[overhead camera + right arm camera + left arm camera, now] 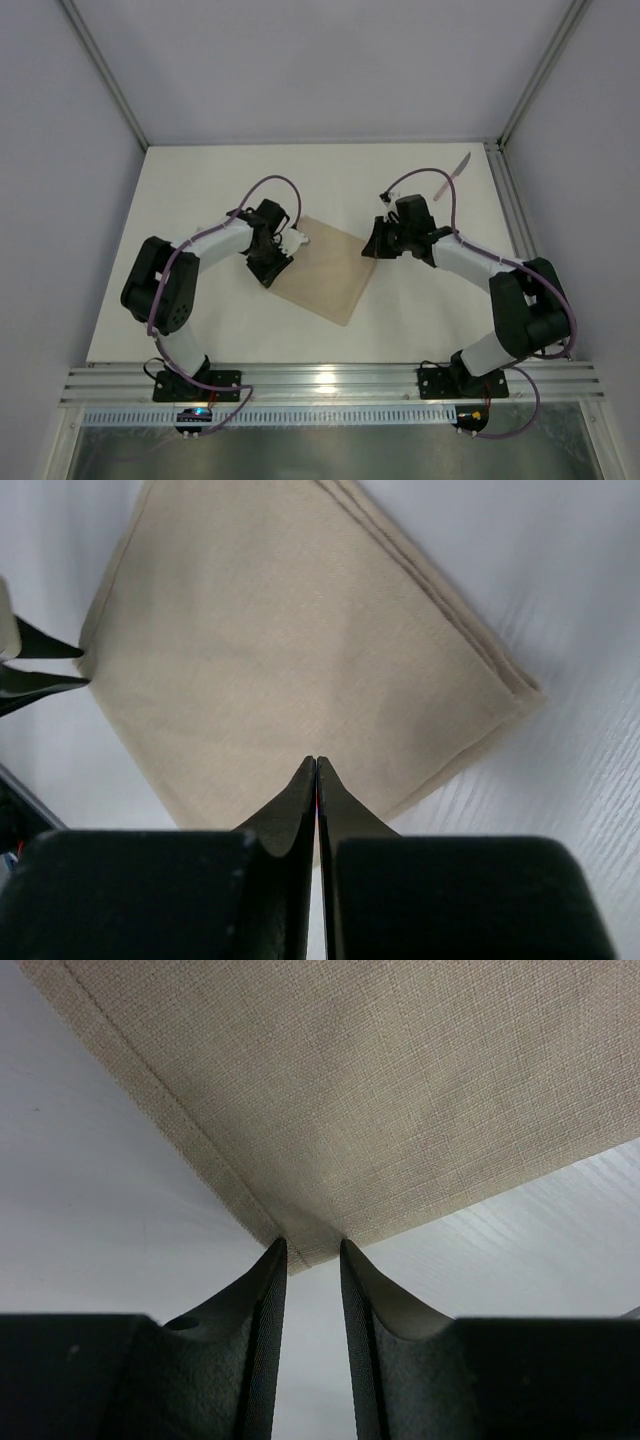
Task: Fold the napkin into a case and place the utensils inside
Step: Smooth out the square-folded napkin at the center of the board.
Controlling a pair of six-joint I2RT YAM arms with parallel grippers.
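The napkin point(325, 272) lay flat on the white table point(200, 200), a plain beige square turned like a diamond, with one corner pointing toward the table's near edge. It lay in layers. In the right wrist view, stacked hems showed along one of its edges, the one running off to the right of that claw's tips.

The left gripper point(312, 1252) stood at a corner on the napkin's left side. Its two fingers were spread a little, with a narrow gap between them. The very tip of that corner lay in the gap, and each fingertip sat against or just beside one hemmed edge. Bare table showed through the gap on the near side of the corner, so the jaws were parted rather than clamped on the cloth.

The right gripper point(316, 764) stood at the napkin's right corner. Its fingers were pressed tightly together, with only a hairline between them, and no cloth was seen caught there. The joined tips lay over the cloth just inside that corner, and the rest of the napkin spread away beyond them.

Well beyond the napkin's far right side, apart from both claws, lay what looked like the knife point(458, 168), a slim pinkish-grey piece too small in the top view to be sure of.
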